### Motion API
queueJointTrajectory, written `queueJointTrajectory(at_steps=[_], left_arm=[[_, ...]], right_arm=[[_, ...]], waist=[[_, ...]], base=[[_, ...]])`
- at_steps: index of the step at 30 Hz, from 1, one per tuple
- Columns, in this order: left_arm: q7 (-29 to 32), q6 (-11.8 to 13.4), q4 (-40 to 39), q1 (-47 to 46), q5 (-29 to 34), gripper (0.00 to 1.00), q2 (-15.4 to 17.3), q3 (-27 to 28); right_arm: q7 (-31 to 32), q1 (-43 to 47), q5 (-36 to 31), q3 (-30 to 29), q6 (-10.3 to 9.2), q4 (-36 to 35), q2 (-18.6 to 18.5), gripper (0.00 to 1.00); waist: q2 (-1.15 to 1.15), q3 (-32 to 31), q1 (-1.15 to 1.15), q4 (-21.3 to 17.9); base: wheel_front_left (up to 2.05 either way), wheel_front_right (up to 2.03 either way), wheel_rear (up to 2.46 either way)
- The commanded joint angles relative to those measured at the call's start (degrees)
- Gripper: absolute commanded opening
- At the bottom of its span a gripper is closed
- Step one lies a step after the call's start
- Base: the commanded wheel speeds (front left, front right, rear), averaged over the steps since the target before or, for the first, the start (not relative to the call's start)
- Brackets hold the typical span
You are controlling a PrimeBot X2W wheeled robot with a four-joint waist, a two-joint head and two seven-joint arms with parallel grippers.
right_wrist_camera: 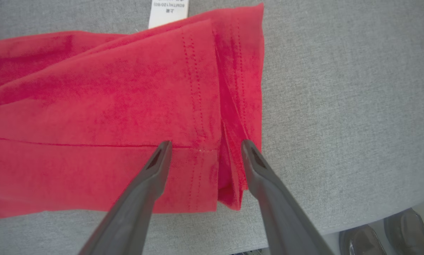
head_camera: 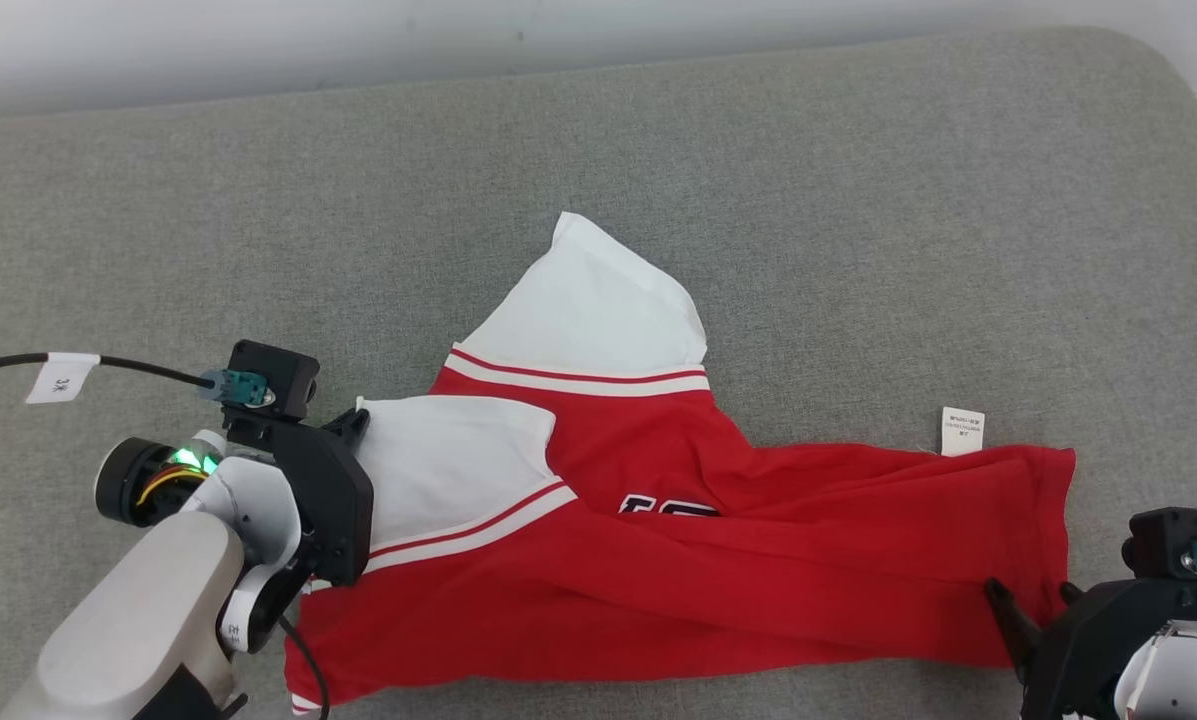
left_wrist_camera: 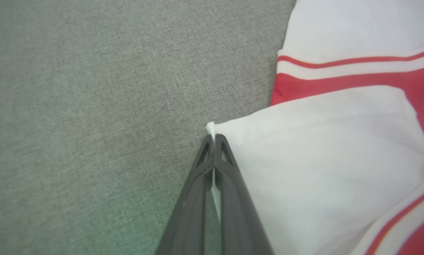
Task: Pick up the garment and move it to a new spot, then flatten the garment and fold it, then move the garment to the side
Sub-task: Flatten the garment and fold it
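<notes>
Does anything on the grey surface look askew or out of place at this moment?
Yes. The red and white short-sleeved shirt lies askew on the grey fabric surface: its body is bunched in long folds, one white sleeve points away at an angle, and a small white care label pokes out past the hem.

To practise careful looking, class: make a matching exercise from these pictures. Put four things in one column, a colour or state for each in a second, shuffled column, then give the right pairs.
Column one:
1. left gripper
2. right gripper
3. label
4. work surface

Column two:
a. open, at the red hem
b. grey
c. shut on the white sleeve
d. white with small print

Pairs: 1-c, 2-a, 3-d, 4-b
</notes>
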Motion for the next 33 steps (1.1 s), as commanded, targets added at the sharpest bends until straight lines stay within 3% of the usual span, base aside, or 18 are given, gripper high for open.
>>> queueJointTrajectory(at_steps=[1,3,5,10,13,18,22,26,29,30,33], left_arm=[[-0.1,0.1,0.1,0.0,-0.2,0.00,0.1,0.0],[-0.3,0.1,0.2,-0.1,-0.2,0.00,0.0,0.0],[-0.5,0.1,0.3,-0.2,-0.3,0.00,0.1,0.0],[-0.5,0.0,0.3,-0.1,-0.5,0.00,0.5,-0.1],[-0.6,0.0,0.1,0.0,-0.6,0.00,0.8,-0.1],[-0.4,0.2,-0.4,0.5,-0.9,0.00,1.0,-0.2],[-0.2,0.2,-0.6,0.2,-0.9,0.00,0.9,-0.4],[-0.2,0.4,-0.7,-0.2,-0.9,0.00,0.7,-0.5],[-0.5,0.4,-0.7,-0.3,-0.9,0.00,0.7,-0.6],[-0.9,0.1,-0.9,-0.4,-0.8,0.00,0.7,-0.6],[-3.2,-0.6,-1.7,-0.6,-0.9,0.00,0.6,0.0]], right_arm=[[-0.7,-0.6,0.1,0.4,0.08,-0.2,0.1,0.97],[-1.1,-1.0,-0.1,1.1,0.08,0.0,0.1,0.84],[-1.5,-1.3,-0.6,1.6,0.08,0.4,0.1,0.77],[-1.1,-0.5,0.1,2.5,0.08,0.7,0.1,0.66],[-1.4,0.4,0.2,1.8,0.08,0.9,0.1,0.68],[-1.7,1.4,0.5,1.1,0.08,1.0,0.1,0.63],[-2.2,1.2,0.3,1.0,0.08,1.2,0.1,0.43],[-2.6,0.4,-0.1,1.1,0.08,1.6,0.1,0.42],[-2.8,0.2,-0.2,1.5,0.08,1.8,0.1,0.24],[-3.1,0.1,-0.3,1.9,0.08,1.4,0.1,0.00],[-4.5,0.0,0.4,2.0,0.08,0.7,0.1,0.00]], waist=[[0.00,0.2,0.00,-0.1],[0.00,0.4,0.00,-0.1],[0.00,0.5,0.00,-0.1],[0.00,0.6,0.00,0.2],[0.00,0.6,0.00,0.2],[0.00,0.6,0.00,0.1],[0.00,0.8,0.00,0.0],[0.00,0.9,0.00,-0.1],[0.00,0.9,0.00,0.0],[0.00,0.8,0.00,0.0],[0.00,0.5,0.00,0.1]], base=[[0.00,0.00,0.00],[0.00,0.00,0.00],[0.00,0.00,0.00],[0.00,0.00,0.00],[0.00,0.00,0.00],[0.00,0.00,0.00],[0.00,0.00,0.00],[0.00,0.00,0.00],[0.00,0.00,0.00],[0.00,0.00,0.00],[0.00,0.00,0.00]])
